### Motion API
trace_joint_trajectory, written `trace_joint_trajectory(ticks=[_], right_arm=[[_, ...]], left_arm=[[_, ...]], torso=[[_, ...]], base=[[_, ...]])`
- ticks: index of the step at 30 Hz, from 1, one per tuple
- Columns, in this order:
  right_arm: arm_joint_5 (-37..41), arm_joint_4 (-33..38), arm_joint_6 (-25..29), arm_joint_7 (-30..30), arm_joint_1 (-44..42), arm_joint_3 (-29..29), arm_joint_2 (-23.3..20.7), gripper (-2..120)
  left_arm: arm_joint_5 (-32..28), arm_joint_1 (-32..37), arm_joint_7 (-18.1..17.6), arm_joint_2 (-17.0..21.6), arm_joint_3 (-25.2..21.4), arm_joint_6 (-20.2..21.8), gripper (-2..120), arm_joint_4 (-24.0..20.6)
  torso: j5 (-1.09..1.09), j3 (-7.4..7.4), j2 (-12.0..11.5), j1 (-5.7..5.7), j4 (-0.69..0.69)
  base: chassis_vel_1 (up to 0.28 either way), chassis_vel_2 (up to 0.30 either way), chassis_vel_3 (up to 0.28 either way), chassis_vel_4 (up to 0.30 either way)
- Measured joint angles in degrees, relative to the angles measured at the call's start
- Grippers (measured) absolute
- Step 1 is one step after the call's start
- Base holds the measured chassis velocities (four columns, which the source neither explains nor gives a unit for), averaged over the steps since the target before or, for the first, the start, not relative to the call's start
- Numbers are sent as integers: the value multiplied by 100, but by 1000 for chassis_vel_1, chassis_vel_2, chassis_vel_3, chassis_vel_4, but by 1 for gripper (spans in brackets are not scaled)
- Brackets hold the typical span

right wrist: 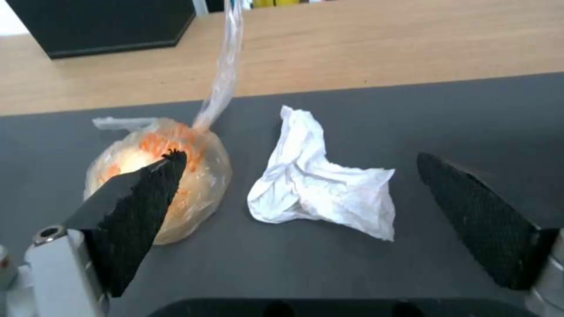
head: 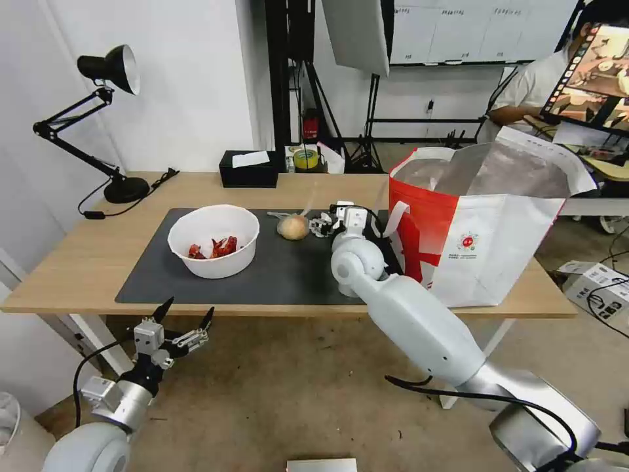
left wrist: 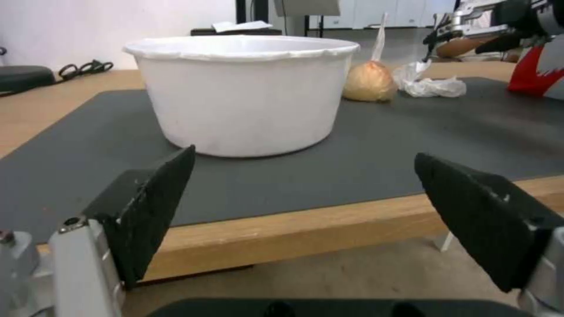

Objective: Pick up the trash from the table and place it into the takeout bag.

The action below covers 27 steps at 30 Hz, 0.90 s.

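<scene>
The right gripper (right wrist: 294,193) hovers with jaws spread wide above the crumpled white tissue (right wrist: 320,189), which lies on the dark grey mat (head: 288,275) beside the bagged bun (head: 293,227). The left gripper (head: 185,313) waits, jaws apart, below the table (head: 78,262) edge facing the white bowl (head: 214,249). The takeout bag (head: 485,229) stands open on the table's right end.

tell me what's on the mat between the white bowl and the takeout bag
In the head view, between the white bowl and the takeout bag lie the bagged bun and the crumpled tissue, with the open right claw over the tissue.
</scene>
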Motion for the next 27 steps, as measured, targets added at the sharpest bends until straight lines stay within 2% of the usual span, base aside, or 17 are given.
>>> trace_joint_trajectory(ticks=[12,18,27], right_arm=[[-147,-495,-187,-303,154,29,86,100],[-293,-1025,-194,-503,346,-5,202,100],[-343,-1294,-187,-573,449,-2,272,100]], left_arm=[[-8,-19,10,7,-6,-1,100,-18],[-10,-33,10,6,8,-2,100,-26],[-6,-46,9,2,39,-12,100,-28]], torso=[[0,0,0,0,-1],[0,0,0,0,0],[0,0,0,0,-1]], base=[[0,0,0,0],[0,0,0,0],[0,0,0,0]])
